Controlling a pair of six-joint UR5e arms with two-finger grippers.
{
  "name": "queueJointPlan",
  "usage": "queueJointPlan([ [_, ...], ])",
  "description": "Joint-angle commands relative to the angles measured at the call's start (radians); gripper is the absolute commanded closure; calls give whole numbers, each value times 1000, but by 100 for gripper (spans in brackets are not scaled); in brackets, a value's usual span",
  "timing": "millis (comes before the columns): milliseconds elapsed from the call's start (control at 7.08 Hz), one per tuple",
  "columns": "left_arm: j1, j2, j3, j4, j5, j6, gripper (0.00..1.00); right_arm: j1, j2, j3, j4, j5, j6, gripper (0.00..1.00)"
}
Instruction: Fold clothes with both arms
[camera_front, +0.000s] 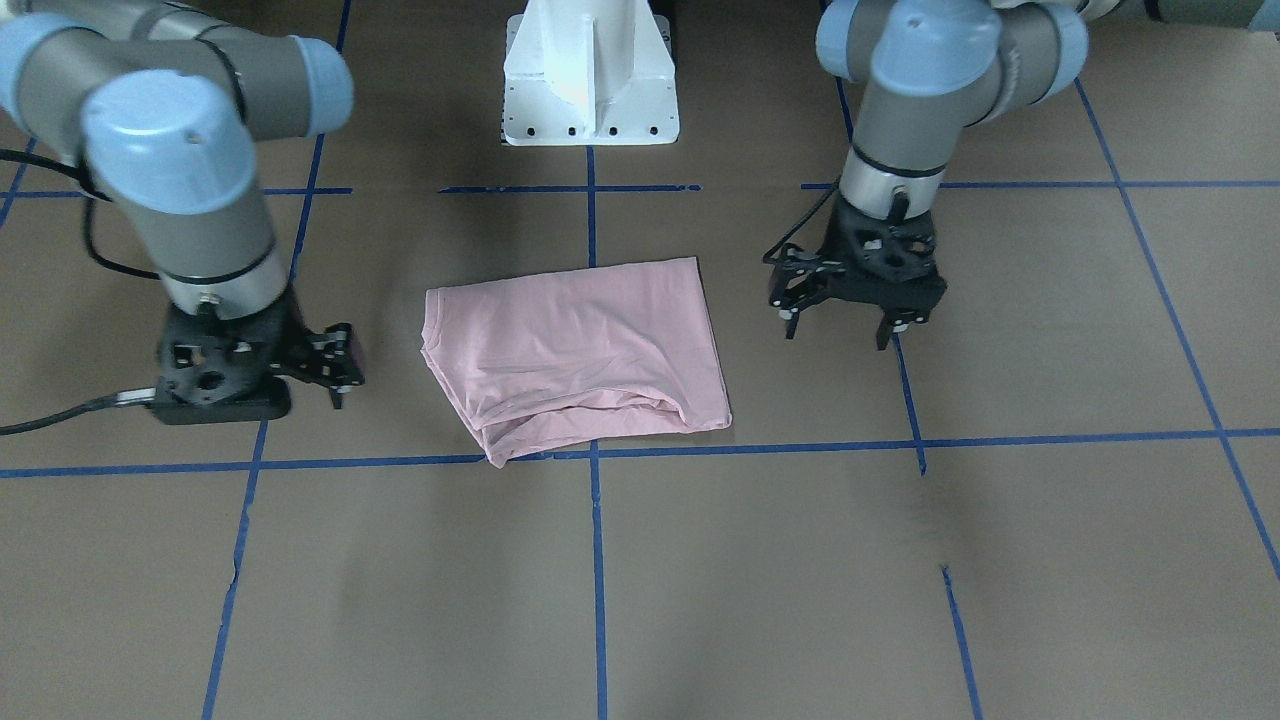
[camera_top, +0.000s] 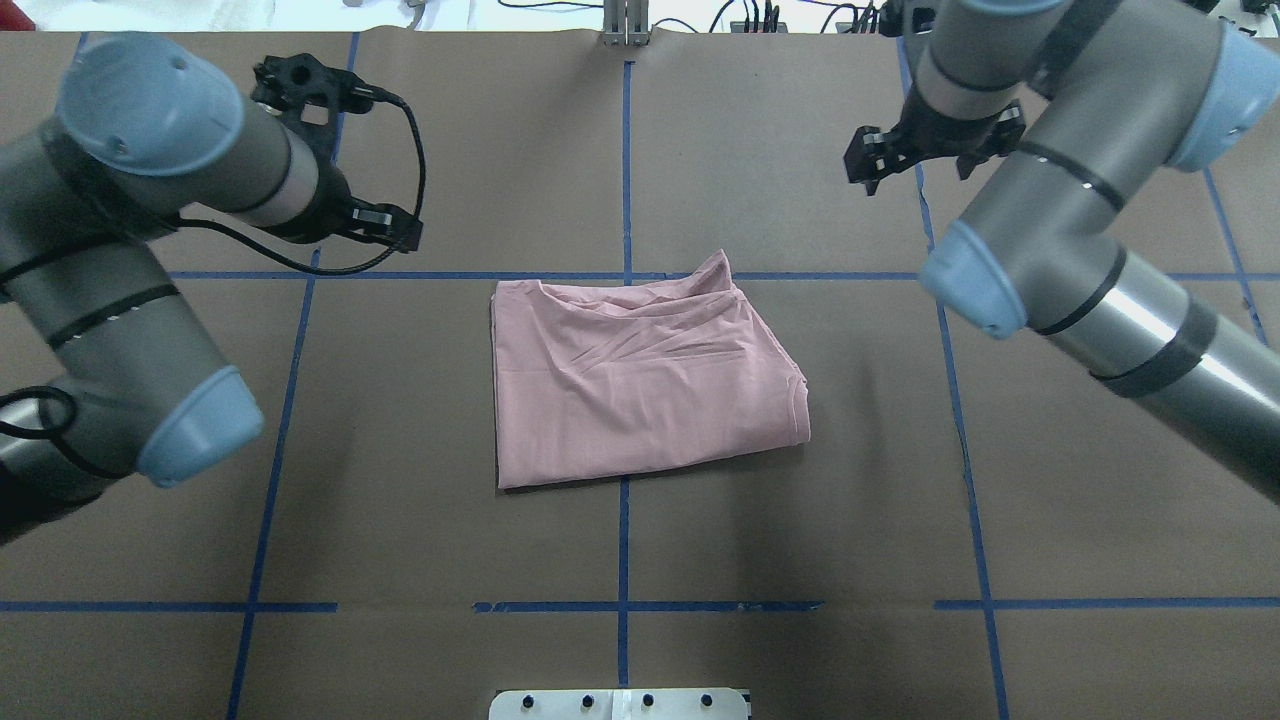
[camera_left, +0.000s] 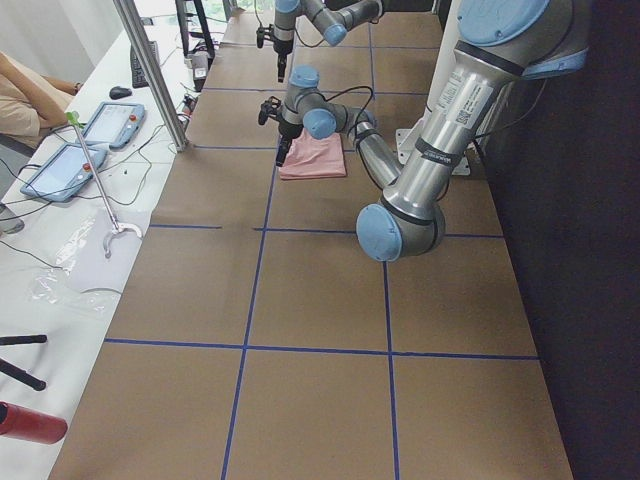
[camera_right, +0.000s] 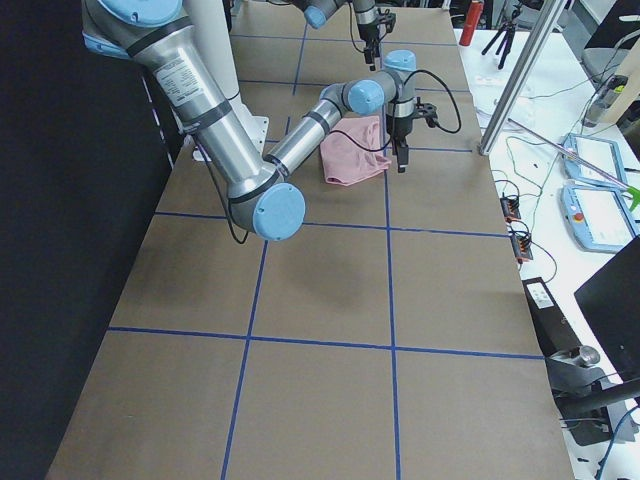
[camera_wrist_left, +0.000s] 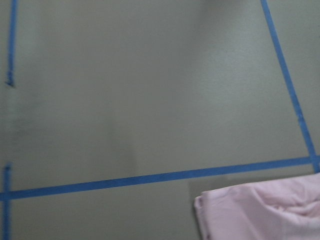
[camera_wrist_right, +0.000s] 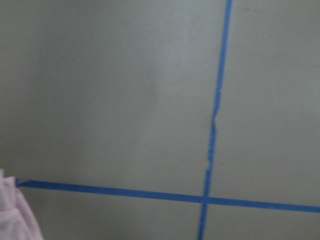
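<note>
T-shirt (camera_top: 640, 385) fold, status.

Left gripper (camera_front: 838, 335): fingers apart, nothing held, pointing straight down, hanging above the table (camera_top: 400, 500) off to the shirt's left, clear of the cloth. Right gripper (camera_top: 918, 180): fingers apart too, empty, also pointing down, off to the shirt's right, clear of the cloth.

Wrist views: mostly bare table and blue tape lines (camera_top: 622, 150), just a corner of pink at the frame edge in each, no fingers in shot.

Left arm (camera_top: 100, 300) and right arm (camera_top: 1080, 180): elbows folded, wrists vertical, in from the near left and near right.

Shirt flat at table centre, centre tape line under it, far edge along a cross line. Already down to a layered rectangle, print and lettering hidden. Near and left edges tidy. Far edge rumpled, far right corner poking up, right side rounded with stacked layers showing.

Looks late stage: main folds done, both hands empty and clear.

Next, probably one more half-fold or stop. For another fold:
- bring both grippers down on one short edge
- pinch all layers at its two corners
- lift together and carry across at matched height

Risk: catching only the top layer, or dragging the stack.
</note>
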Motion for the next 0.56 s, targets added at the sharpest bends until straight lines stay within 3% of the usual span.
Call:
queueJointPlan([
  [0, -201, 135, -66, 45, -95, 349, 0, 275, -194, 17, -28, 115, -532, 0],
  [141, -314, 207, -62, 36, -164, 501, 0, 383, -281, 16, -29, 146, -681, 0],
  [424, -485, 355, -57, 31, -238, 698, 0, 486, -479, 28, -11, 217, -709, 0],
])
